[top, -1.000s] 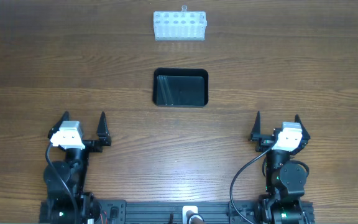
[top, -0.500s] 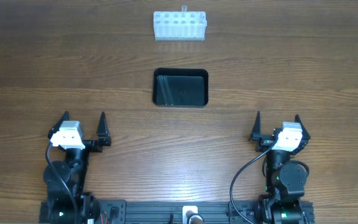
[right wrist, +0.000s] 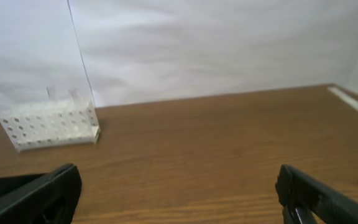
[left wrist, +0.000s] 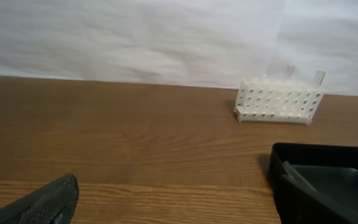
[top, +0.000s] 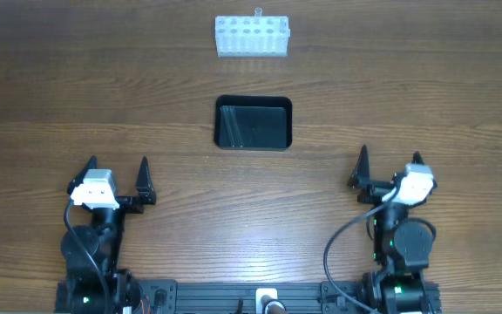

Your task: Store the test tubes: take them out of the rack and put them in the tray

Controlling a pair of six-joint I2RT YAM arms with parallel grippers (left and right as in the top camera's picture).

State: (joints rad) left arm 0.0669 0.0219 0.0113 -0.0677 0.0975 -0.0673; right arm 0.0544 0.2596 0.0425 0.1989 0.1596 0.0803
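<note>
1. Table (top: 59,87). We record a brown wood-grain top that spans the whole top view and carries every item below.

2. Backdrop (left wrist: 135,37). We note a white sheet standing behind the table's far edge, in the upper half of the left wrist view.

3. Left arm (top: 94,235). Black, with a white wrist block, it stands at lower left of the top view.

4. Right arm (top: 403,240). Same build, it stands at lower right of the top view, its wrist turned slightly to the left.

5. Tray (top: 253,99). Black and rectangular with rounded corners, it lies at centre, slightly above the middle of the top view. We see clear test tubes inside it, at the left. It sits between the rack and the arms, well apart from both.

6. Rack (top: 251,37). White and perforated, it stands at top centre of the top view, directly above the tray.

7. Left claw (top: 117,162). Released, its two dark fingers are spread wide and nothing lies between them. It is over bare table, lower left of the tray.

8. Right claw (top: 390,155). Released likewise, with fingers apart and nothing between them, lower right of the tray.

9. Tubes (left wrist: 289,71). We count two clear ones standing upright in the rack, their tops above its far row.
</note>
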